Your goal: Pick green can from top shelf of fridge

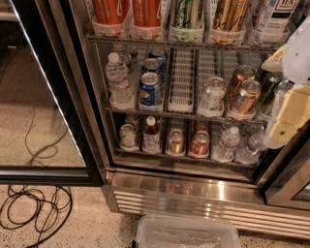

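The green can (187, 13) stands on the top shelf (160, 42) of the fridge (193, 193), in the third lane from the left. It sits between an orange-red can (147, 12) on its left and a gold-brown can (229, 14) on its right. The hand (289, 114) is at the right edge, in front of the middle rack, lower than the green can and apart from it. It is open. The glass door (43, 97) stands open to the left.

green can (186, 14): glossy metal | gripper (289, 116) (right edge): matt plastic
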### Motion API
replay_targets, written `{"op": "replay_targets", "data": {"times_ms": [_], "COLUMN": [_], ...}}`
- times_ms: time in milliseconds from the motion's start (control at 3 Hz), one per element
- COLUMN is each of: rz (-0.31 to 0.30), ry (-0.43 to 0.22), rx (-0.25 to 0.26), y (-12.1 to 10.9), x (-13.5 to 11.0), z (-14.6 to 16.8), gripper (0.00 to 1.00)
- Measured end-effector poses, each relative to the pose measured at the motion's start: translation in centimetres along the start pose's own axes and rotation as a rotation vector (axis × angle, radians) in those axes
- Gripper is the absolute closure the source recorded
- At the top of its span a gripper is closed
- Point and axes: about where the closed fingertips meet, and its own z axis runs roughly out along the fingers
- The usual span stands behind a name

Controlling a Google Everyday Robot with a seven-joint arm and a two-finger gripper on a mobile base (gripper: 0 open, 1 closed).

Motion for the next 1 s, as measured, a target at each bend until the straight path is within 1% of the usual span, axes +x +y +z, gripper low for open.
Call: {"op": "replay_targets", "data": {"times_ms": [333,667,1000], "rz": [0.000,-0.015,-0.037], "ry": [0.000,-0.025,-0.110], "rx": [0.000,0.036,0.090], "y": [0.0,-0.5,-1.4], "x": [0.0,-1.3,-3.6], "z": [0.0,-0.8,-2.1], "gripper": [0.00,0.00,0.00]}}
